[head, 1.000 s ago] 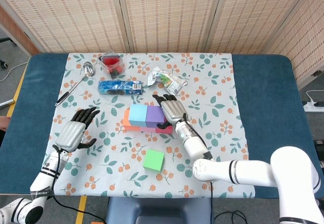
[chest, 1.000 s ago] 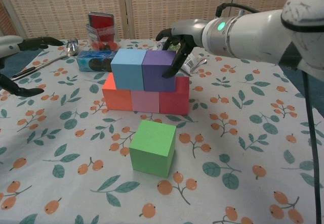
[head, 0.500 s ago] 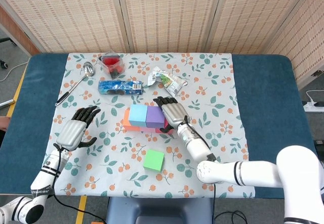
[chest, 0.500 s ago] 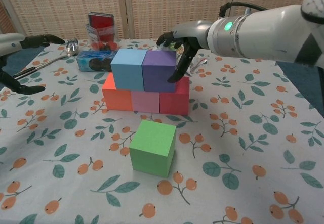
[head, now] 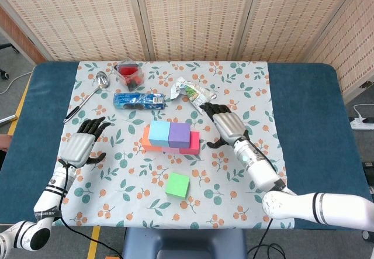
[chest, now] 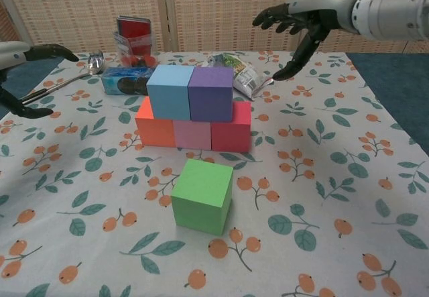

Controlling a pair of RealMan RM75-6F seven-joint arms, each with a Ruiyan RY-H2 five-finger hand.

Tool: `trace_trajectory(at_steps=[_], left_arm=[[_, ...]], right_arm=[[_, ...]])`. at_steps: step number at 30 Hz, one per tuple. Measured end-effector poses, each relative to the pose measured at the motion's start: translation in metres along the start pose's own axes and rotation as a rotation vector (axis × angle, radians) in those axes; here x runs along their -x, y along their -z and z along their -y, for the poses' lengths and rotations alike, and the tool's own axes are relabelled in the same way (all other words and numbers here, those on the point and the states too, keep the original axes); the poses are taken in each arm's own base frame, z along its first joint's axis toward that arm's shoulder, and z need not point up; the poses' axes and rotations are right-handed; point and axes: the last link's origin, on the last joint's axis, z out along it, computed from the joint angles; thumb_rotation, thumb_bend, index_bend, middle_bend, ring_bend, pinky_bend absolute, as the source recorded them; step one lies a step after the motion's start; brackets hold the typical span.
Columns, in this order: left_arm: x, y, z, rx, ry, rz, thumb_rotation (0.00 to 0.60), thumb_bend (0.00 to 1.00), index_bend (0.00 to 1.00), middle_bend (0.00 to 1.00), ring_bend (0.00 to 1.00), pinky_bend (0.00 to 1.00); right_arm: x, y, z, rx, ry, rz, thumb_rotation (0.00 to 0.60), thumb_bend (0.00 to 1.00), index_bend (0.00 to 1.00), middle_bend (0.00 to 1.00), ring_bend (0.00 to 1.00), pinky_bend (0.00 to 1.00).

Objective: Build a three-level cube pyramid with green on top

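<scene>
Cubes stand in two levels near the middle of the frame, on the floral tablecloth (head: pixel 245 89). The lower row is made of the orange cube (chest: pixel 155 126), the pink cube (chest: pixel 192 135) and the red cube (chest: pixel 232 129), side by side and touching. On top of them sit the light blue cube (chest: pixel 169 91) and the purple cube (chest: pixel 210 93), also touching each other. The green cube (chest: pixel 202 195) lies alone on the cloth below the stack in the head view, near it but apart, closer to the bottom edge of the frame.

The right hand (head: pixel 227 125) is at the right of the stack in the head view, apart from the red cube, with its fingers spread and nothing in them. In the chest view it shows in the upper right, raised above the table. The left hand (head: pixel 82 145) is at the left of the frame, well apart from the cubes, with fingers also apart and empty.

In the upper part of the head view, a blue snack packet (head: pixel 138 100) lies above the stack. A crumpled white and green wrapper (head: pixel 191 92) is to the right of it, a metal spoon (head: pixel 89 94) to the left, and a clear cup with red content (head: pixel 129 75) near the spoon's bowl.
</scene>
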Motion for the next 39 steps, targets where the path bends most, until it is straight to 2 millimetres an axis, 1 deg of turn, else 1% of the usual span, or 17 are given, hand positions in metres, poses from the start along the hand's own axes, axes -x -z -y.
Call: trace_trajectory(at_steps=[2,4,6,7,8,9,11,15,18,21,24,27,29,32,35,39], left_arm=[[0.004,-0.002,0.001,-0.013,0.007,0.011,0.6,0.29,0.17,0.0,0.0,0.08],[0.008,-0.004,0.002,-0.017,0.013,0.02,0.6,0.3,0.12,0.01,0.0,0.09],[0.011,-0.003,0.002,-0.013,0.01,0.032,0.6,0.3,0.07,0.0,0.0,0.09],[0.011,-0.003,0.002,-0.013,0.008,0.033,0.6,0.29,0.07,0.0,0.0,0.09],[0.011,-0.003,0.002,-0.014,0.007,0.03,0.6,0.29,0.06,0.0,0.0,0.09],[0.011,-0.003,0.003,-0.017,0.005,0.025,0.6,0.29,0.06,0.0,0.0,0.09],[0.009,-0.002,0.004,-0.027,0.001,0.006,0.6,0.29,0.06,0.0,0.0,0.09],[0.006,0.004,0.009,-0.058,0.016,-0.021,0.6,0.29,0.05,0.0,0.0,0.09],[0.004,0.009,0.012,-0.076,0.031,-0.035,0.6,0.29,0.05,0.0,0.0,0.09],[0.003,0.014,0.014,-0.09,0.045,-0.043,0.6,0.29,0.04,0.0,0.0,0.09],[0.002,0.018,0.015,-0.099,0.054,-0.049,0.6,0.29,0.04,0.0,0.0,0.09],[0.003,0.022,0.015,-0.109,0.069,-0.053,0.6,0.29,0.03,0.0,0.0,0.09],[0.003,0.023,0.015,-0.112,0.072,-0.053,0.6,0.29,0.03,0.0,0.0,0.09],[0.003,0.024,0.015,-0.115,0.077,-0.053,0.6,0.3,0.02,0.0,0.0,0.09],[0.002,0.027,0.015,-0.12,0.082,-0.054,0.6,0.31,0.02,0.0,0.0,0.09],[0.002,0.03,0.016,-0.127,0.087,-0.05,0.6,0.31,0.0,0.0,0.0,0.09]], right_arm=[[0.001,0.004,-0.01,0.01,-0.012,0.002,0.6,0.0,0.0,0.0,0.0,0.0],[0.004,0.008,-0.02,0.015,-0.025,0.006,0.6,0.0,0.0,0.01,0.0,0.0],[0.007,0.013,-0.027,0.008,-0.036,0.01,0.6,0.0,0.0,0.07,0.0,0.01],[0.009,0.015,-0.029,0.001,-0.042,0.012,0.6,0.0,0.0,0.12,0.0,0.05],[0.01,0.018,-0.03,-0.009,-0.046,0.014,0.6,0.0,0.01,0.14,0.0,0.08],[0.012,0.022,-0.031,-0.026,-0.045,0.018,0.6,0.0,0.02,0.16,0.01,0.14],[0.016,0.03,-0.031,-0.057,-0.035,0.025,0.6,0.0,0.04,0.18,0.02,0.21],[0.025,0.057,-0.031,-0.139,-0.018,0.055,0.6,0.0,0.05,0.19,0.02,0.22],[0.031,0.078,-0.031,-0.182,-0.041,0.094,0.6,0.0,0.05,0.19,0.02,0.22],[0.036,0.093,-0.031,-0.211,-0.079,0.14,0.6,0.0,0.05,0.19,0.03,0.24],[0.045,0.102,-0.027,-0.243,-0.1,0.205,0.6,0.0,0.05,0.19,0.04,0.24],[0.057,0.103,-0.02,-0.285,-0.087,0.272,0.6,0.0,0.03,0.19,0.04,0.25],[0.066,0.101,-0.013,-0.32,-0.072,0.308,0.6,0.0,0.02,0.19,0.04,0.25],[0.073,0.095,-0.006,-0.352,-0.052,0.326,0.6,0.0,0.0,0.16,0.04,0.25],[0.085,0.084,0.004,-0.388,-0.019,0.347,0.6,0.0,0.0,0.13,0.04,0.26],[0.104,0.062,0.024,-0.421,0.014,0.346,0.6,0.0,0.0,0.06,0.01,0.25]])
